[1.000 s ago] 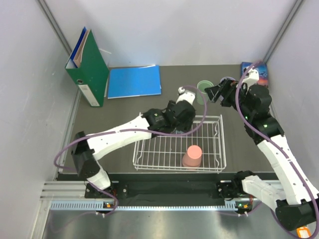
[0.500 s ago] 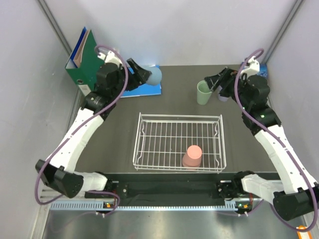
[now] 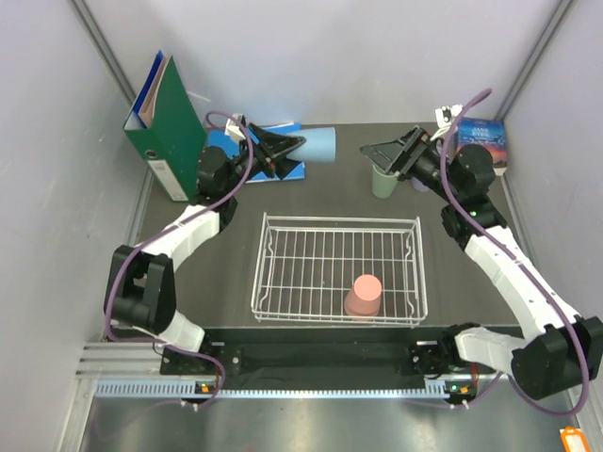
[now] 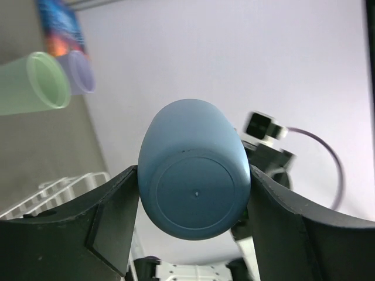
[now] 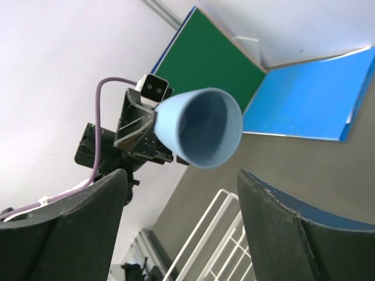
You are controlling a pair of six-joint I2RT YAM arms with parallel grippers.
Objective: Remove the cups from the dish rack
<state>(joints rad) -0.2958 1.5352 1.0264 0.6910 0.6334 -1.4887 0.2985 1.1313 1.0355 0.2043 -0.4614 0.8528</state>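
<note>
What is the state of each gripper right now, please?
Left gripper: closed on the blue cup.
Right gripper: open, holding nothing.

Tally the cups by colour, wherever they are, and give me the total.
salmon pink cup: 1
dusty blue cup: 1
sage green cup: 1
lavender cup: 1
Total: 4
</note>
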